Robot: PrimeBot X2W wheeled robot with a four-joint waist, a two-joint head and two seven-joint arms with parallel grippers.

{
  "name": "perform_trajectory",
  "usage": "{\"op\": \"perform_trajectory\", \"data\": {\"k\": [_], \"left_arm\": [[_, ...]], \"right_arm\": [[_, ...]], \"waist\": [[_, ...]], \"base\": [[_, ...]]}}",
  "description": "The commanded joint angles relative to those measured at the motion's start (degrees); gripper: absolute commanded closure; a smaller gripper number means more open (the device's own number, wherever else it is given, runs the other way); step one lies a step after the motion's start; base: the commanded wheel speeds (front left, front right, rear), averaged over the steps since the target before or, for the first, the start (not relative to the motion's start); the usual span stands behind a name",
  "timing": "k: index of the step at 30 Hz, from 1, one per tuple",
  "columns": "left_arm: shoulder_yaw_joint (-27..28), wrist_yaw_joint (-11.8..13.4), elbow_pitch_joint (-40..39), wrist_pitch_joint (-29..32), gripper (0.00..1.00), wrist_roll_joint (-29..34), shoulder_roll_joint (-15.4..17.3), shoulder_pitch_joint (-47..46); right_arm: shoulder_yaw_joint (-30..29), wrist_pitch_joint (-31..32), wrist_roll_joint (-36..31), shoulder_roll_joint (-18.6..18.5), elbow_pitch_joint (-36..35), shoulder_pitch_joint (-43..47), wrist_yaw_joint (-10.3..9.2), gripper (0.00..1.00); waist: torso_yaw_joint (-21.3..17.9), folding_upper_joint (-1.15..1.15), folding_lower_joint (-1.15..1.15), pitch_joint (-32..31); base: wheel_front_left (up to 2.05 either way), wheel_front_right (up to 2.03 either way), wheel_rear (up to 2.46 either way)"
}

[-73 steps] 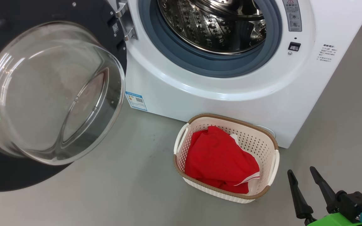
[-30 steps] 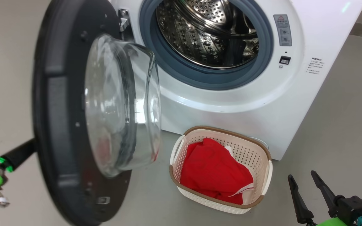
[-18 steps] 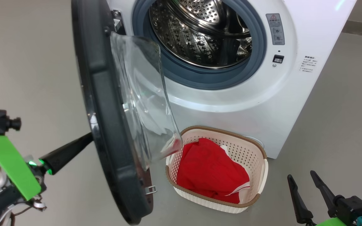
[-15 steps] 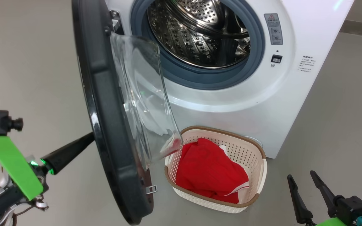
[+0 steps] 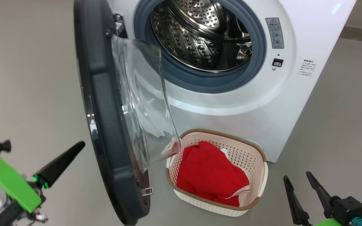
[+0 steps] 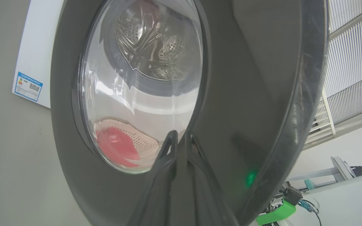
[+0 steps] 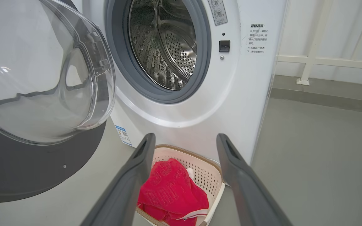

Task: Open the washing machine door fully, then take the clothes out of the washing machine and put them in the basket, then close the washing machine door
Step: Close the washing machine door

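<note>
The washing machine (image 5: 231,106) stands with its steel drum (image 5: 200,37) showing no garments. The washing machine door (image 5: 105,103) hangs about half swung, edge-on, its glass bowl (image 5: 143,100) reaching toward the basket (image 5: 256,150). The red clothes (image 5: 209,175) lie in that basket on the floor by the machine. My left gripper (image 5: 79,145) is a little left of the door's outer face (image 6: 247,78), not touching it. Its fingers (image 6: 181,136) are a narrow slit apart with nothing between them. My right gripper (image 5: 296,175) hovers open and empty, right of the basket (image 7: 211,179) and the clothes (image 7: 168,185).
Grey floor stretches left of the door and right of the machine. A blue label (image 6: 28,87) sits at the machine's lower corner. A white railing and wall (image 7: 325,59) stand behind the machine's right side.
The door swung from wide open to about half shut and has stopped there. My left gripper has drawn back down-left off the door, its fingers parting slightly. The right gripper stayed put.
</note>
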Motion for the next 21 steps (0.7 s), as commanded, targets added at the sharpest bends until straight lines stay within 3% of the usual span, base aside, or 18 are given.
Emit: {"op": "perform_trajectory", "data": {"k": [1,4,7,11,21], "left_arm": [[2.84,-0.39,-0.63,-1.55,0.82,0.99,2.5,-0.6],[3.04,-0.4,0.62,-5.66,0.69,1.37,1.95,1.95],[2.85,-0.4,2.02,-10.53,0.5,1.94,0.92,4.36],[1.12,-0.4,3.44,-15.39,0.0,1.99,-0.64,7.62],[-4.11,-0.4,9.35,-25.77,0.0,2.19,-4.04,10.8]], "right_arm": [[1.42,-0.37,-0.11,-0.46,-1.29,-0.89,0.37,0.0],[1.65,-0.37,0.02,-0.36,-1.21,-0.76,0.37,0.0],[1.88,-0.37,0.11,-0.27,-1.13,-0.71,0.37,0.0],[2.13,-0.37,0.29,-0.25,-0.94,-0.76,0.37,0.0],[2.63,-0.37,0.42,-0.58,-0.51,-1.91,0.37,0.0]], "waist": [[0.31,0.0,0.0,-0.29],[0.78,0.0,0.0,-0.7],[1.24,0.0,0.0,-0.94],[2.02,0.0,0.0,-1.11],[3.47,0.0,0.0,-0.59]], "base": [[0.0,0.0,0.0],[0.0,0.0,0.0],[0.0,0.0,0.0],[0.0,0.0,0.0],[0.0,0.0,0.0]]}}
